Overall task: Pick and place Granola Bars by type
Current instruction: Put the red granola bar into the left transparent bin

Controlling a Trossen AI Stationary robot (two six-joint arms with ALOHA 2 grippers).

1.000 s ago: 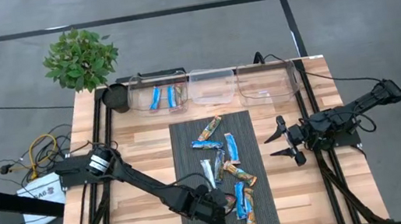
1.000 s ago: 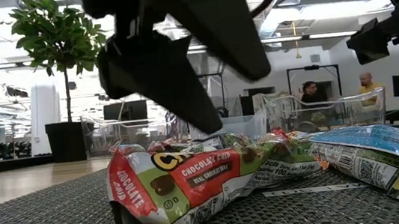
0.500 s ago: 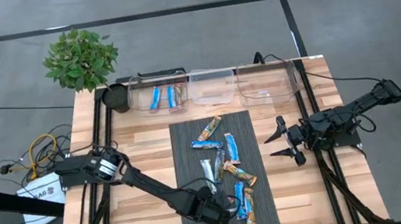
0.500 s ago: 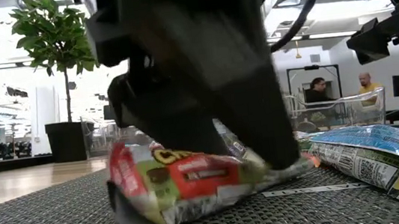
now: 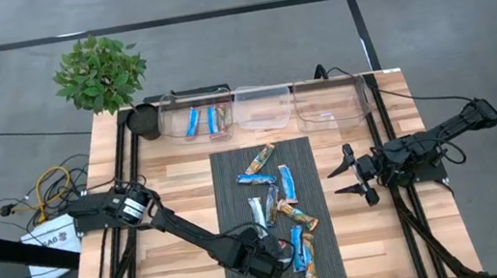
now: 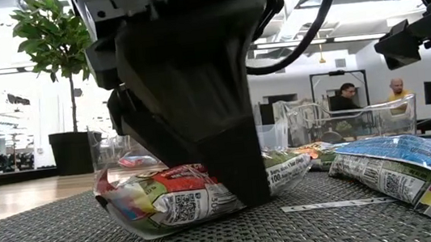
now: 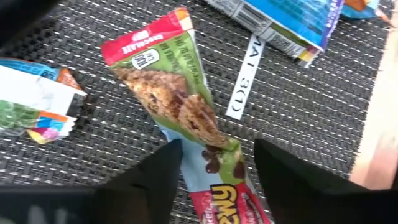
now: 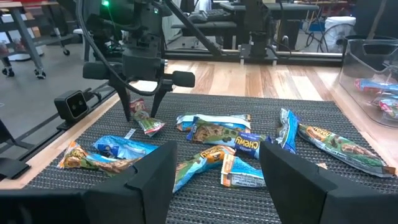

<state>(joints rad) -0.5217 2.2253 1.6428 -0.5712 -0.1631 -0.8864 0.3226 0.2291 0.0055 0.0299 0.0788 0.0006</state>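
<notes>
Two dark fingers of the left gripper [image 7: 211, 168] straddling a red-green granola bar [image 7: 180, 112] on the mat [image 7: 298, 112], seemingly touching, right gripper [image 5: 351, 175] spread open beside the mat.

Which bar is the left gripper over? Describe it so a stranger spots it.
On the dark mat mid-table, go to the end farthest from the clear bins, left side. The left gripper straddles a granola bar there: green wrapper, red ends, beside blue ones.
</notes>
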